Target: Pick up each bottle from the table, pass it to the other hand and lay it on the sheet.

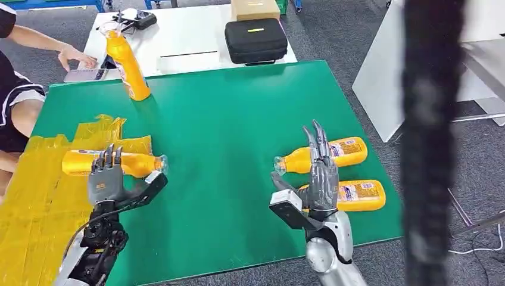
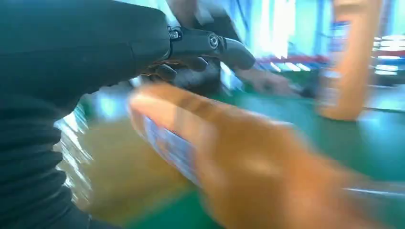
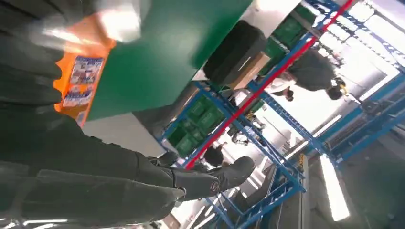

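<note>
Nearest, at the table's near edge, the left robot hand (image 1: pixel 107 179) stands with its back upward, fingers open above a lying orange bottle (image 1: pixel 110 162) while the thumb juts out toward the bottle's clear cap end. It neither grips the bottle nor rests on it; the left wrist view is a blur of orange under dark fingers (image 2: pixel 191 62). That bottle lies across the yellow sheet (image 1: pixel 41 190), which covers the table's near-left corner, its cap end reaching past the sheet's edge onto the green table (image 1: pixel 226 125).

Toward the near-right corner the right robot hand (image 1: pixel 318 173) is raised, fingers straight, close together and pointing away toward the far edge, thumb out to the side, holding nothing. It sits above two more orange bottles lying side by side: one (image 1: pixel 342 152) with its cap toward the table's middle, the other (image 1: pixel 357 195) closer to the near edge. Both carry white and blue labels, their print too small to read.

A fourth orange bottle (image 1: pixel 128 62) stands tilted near the far-left corner. Beyond the far edge, a white surface holds a black case (image 1: pixel 256 40) with a small yellow mark. A person's hand (image 1: pixel 77 58) rests by the far-left corner.
</note>
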